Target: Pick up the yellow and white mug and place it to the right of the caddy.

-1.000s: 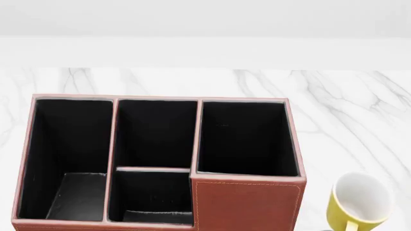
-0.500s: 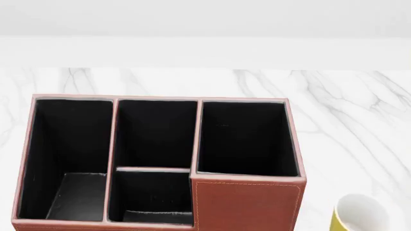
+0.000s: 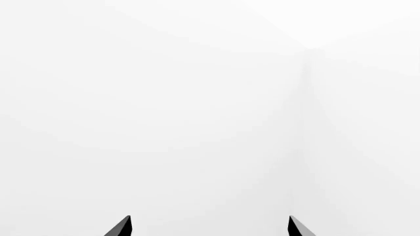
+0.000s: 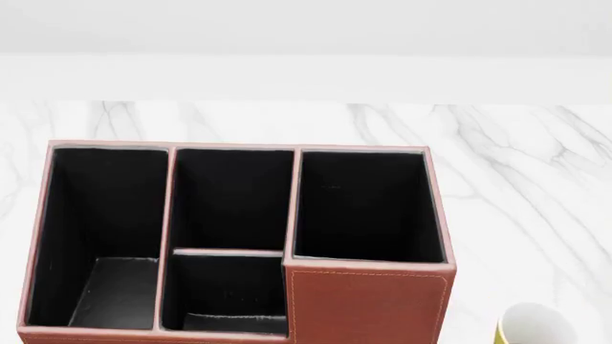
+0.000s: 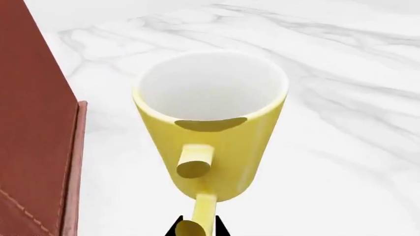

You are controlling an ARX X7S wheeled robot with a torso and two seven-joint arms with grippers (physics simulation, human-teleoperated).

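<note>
The yellow and white mug [image 5: 213, 123] fills the right wrist view, upright, white inside, its yellow loop handle toward the camera. My right gripper [image 5: 196, 227] is shut on the mug's handle, the two dark fingertips close on either side of it. In the head view only the mug's top [image 4: 534, 326] shows at the bottom edge, right of the caddy [image 4: 368, 304]. The caddy is a reddish-brown box with four black-lined compartments; its side wall [image 5: 33, 128] shows beside the mug. My left gripper [image 3: 208, 226] is open, its two dark tips apart against blank white, holding nothing.
The white marble table [image 4: 517, 179] stretches behind and to the right of the caddy, with a pale wall beyond it. Marble surface [image 5: 341, 98] lies around the mug in the right wrist view.
In the head view the mug has sunk toward the bottom edge, from mostly visible to only its rim showing. The caddy has not moved.
</note>
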